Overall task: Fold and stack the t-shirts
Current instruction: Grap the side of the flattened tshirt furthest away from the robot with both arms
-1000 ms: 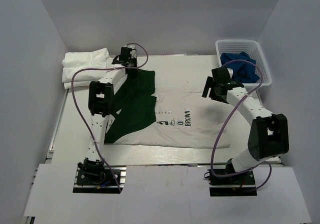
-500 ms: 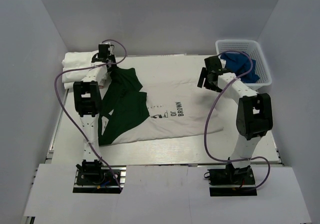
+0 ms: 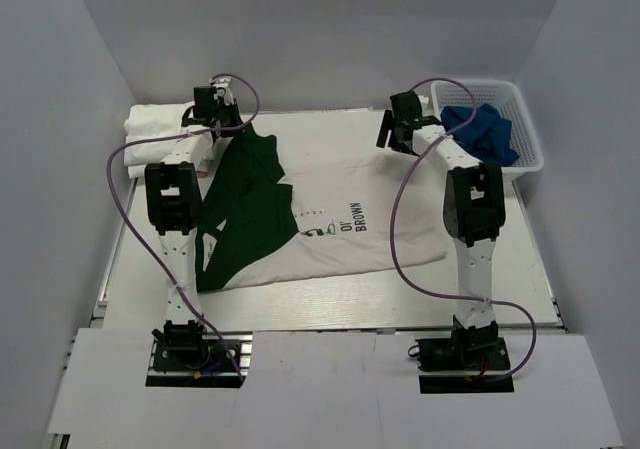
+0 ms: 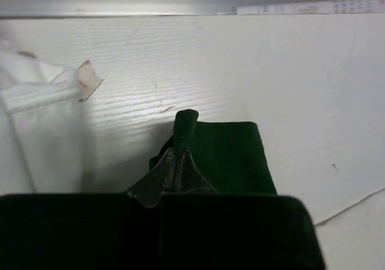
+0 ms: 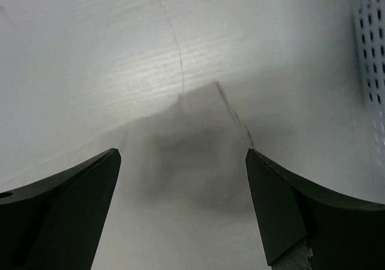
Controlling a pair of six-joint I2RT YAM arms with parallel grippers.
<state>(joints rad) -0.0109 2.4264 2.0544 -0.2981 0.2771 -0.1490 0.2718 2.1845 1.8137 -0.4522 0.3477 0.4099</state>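
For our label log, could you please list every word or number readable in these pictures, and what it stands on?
"BROWN": printed sideways on the white and green t-shirt.
Short word beside it, perhaps "OL'": too small to be sure.
Tiny line by the cartoon print: unreadable.
Marks on the pale strip at the top of the left wrist view: blurred.

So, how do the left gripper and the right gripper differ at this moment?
The left gripper is shut on a dark green edge of the printed t-shirt; the right gripper is open and holds nothing. The left gripper is beside the folded white t-shirts; the right gripper hangs near the white basket. Both are at the far side of the table.
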